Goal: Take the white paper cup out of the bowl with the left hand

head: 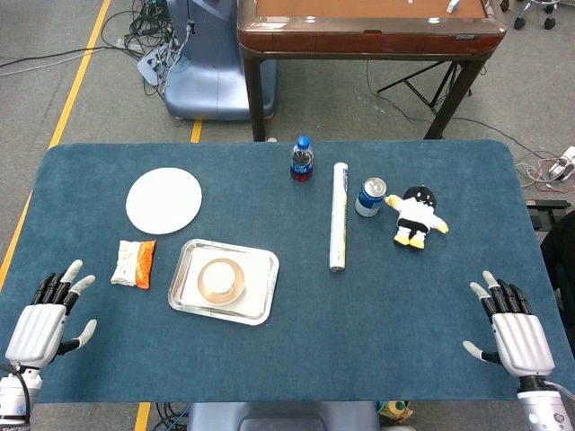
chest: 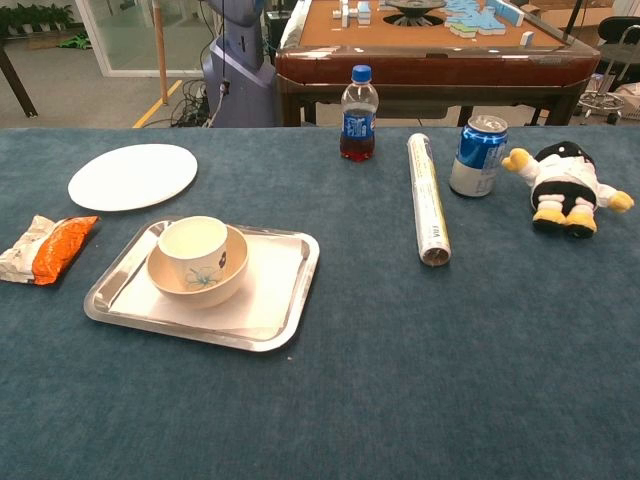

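The white paper cup point(chest: 194, 250) is seen standing upright inside the bowl point(chest: 204, 283), its rim rising above the bowl's edge; a floral mark is printed on its side; the bowl is set on the left part of a metal tray point(chest: 270, 318) lined with white, which lies on the blue-covered counter point(chest: 400, 380). Just left of the tray an orange and white snack packet point(chest: 45, 248) is laid flat; beyond it, a round white plate point(chest: 133, 176) is placed apart from both. Further right a small bottle with a blue cap and dark red drink point(chest: 358, 115) is stood upright; beside it a long white roll point(chest: 427, 198) lies lengthwise, with a blue drink can point(chest: 477, 155) just to its right and a black, white and yellow plush toy point(chest: 565, 187) near the can.

The left hand point(head: 40, 322) is held at the near left corner of the counter, released, fingers spread and nothing grasped, well apart from the tray; the right hand point(head: 514, 332) is held likewise at the near right corner, released and empty. Neither hand is shown in the chest view.
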